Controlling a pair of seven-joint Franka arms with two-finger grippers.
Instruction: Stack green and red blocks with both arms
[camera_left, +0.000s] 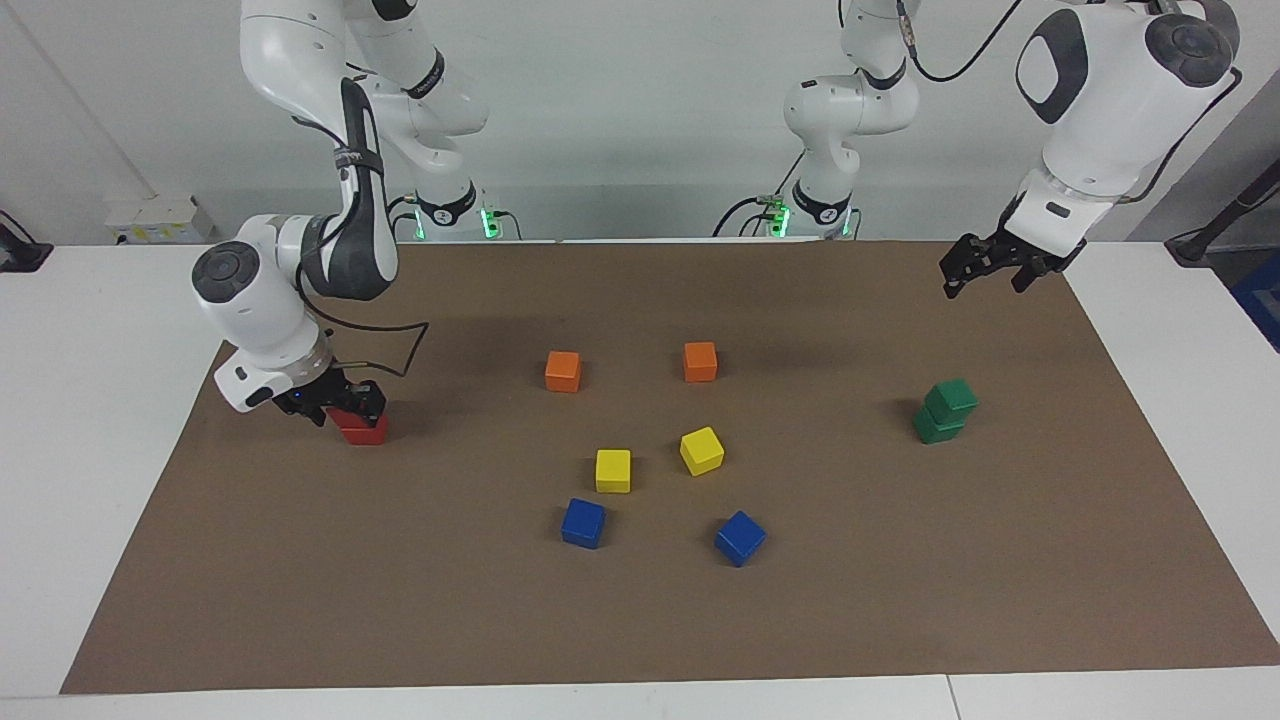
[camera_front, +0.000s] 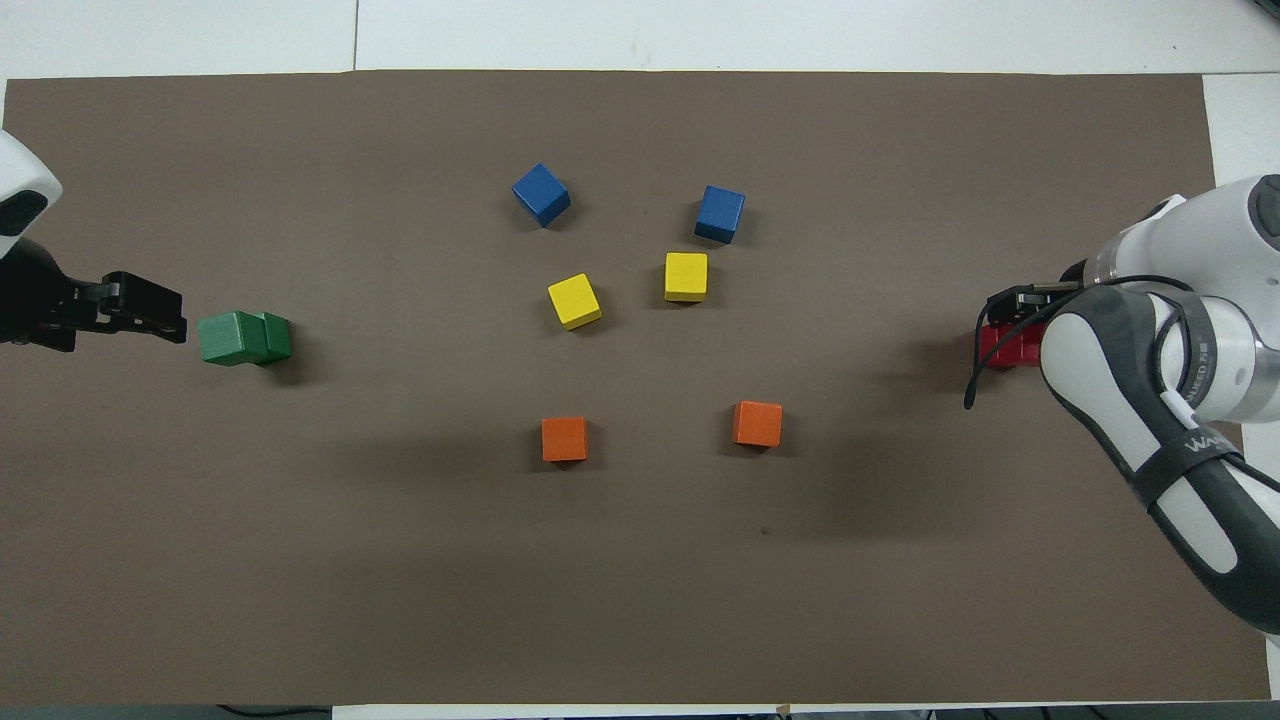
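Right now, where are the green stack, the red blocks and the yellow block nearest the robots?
green stack (camera_left: 950, 398), facing view, top block's upper face.
red blocks (camera_left: 364, 431), facing view, front face below the gripper.
yellow block (camera_left: 702, 450), facing view, its middle.
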